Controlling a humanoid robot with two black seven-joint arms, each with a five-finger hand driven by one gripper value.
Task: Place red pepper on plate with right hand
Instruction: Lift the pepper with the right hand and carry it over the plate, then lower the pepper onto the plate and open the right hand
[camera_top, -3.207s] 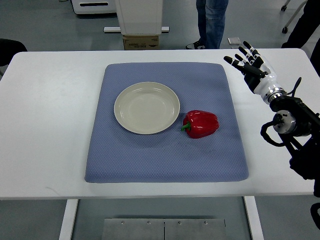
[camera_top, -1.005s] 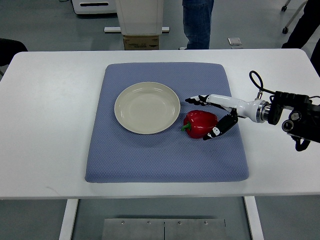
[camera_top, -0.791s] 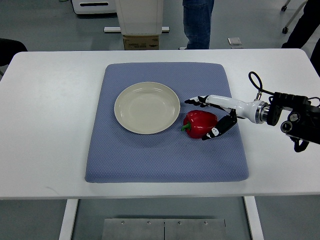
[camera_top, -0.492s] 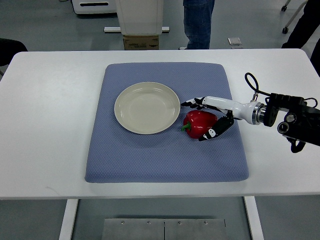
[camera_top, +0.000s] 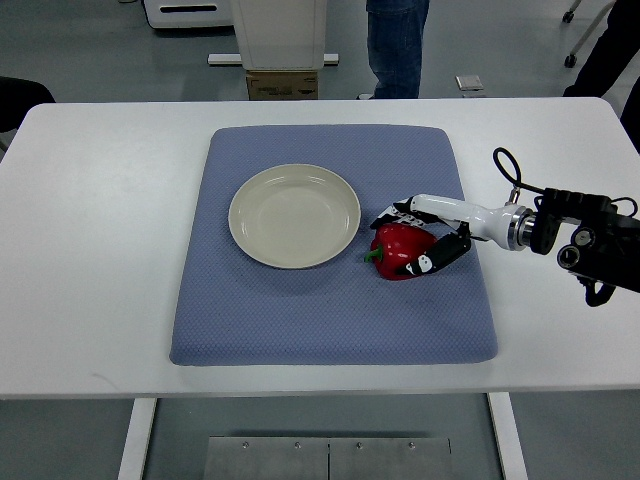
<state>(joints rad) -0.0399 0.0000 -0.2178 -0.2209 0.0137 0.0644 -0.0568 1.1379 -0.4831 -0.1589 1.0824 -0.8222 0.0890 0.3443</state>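
A red bell pepper (camera_top: 400, 250) with a green stem lies on the blue mat (camera_top: 320, 310), just right of the cream plate (camera_top: 294, 215). My right hand (camera_top: 413, 240) comes in from the right edge and wraps the pepper: its fingers (camera_top: 398, 212) curl over the far side and the thumb presses the near side. The pepper still rests on the mat. The plate holds nothing. My left arm does not show.
The mat lies on a white table (camera_top: 100, 250). A person in jeans (camera_top: 398, 45) stands beyond the far table edge. A cardboard box (camera_top: 282, 84) and a white cabinet sit on the floor behind the table.
My right hand came down from the table's far right corner to the pepper. Over the last second its fingers closed in on the pepper from both sides.
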